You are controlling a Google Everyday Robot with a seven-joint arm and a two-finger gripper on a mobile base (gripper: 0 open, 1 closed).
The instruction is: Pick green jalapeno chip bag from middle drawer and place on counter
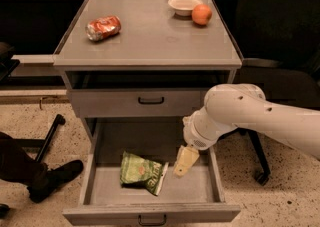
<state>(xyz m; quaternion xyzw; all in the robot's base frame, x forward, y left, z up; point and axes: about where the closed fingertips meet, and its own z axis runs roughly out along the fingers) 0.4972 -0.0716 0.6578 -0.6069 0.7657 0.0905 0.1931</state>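
Tool (185, 162) hanging in the open middle drawer (150, 214), just beside the green jalapeno chip bag (141, 172).
The drawer is pulled fully out at the front, and the bag lies flat on its grey floor, left of centre. The tool points down to the bag's right under the white arm (250, 113); it is spread wide. Farther back, the desk (150, 41) carries a dented red can (103, 27), a white bowl (184, 5) and an orange (201, 14).
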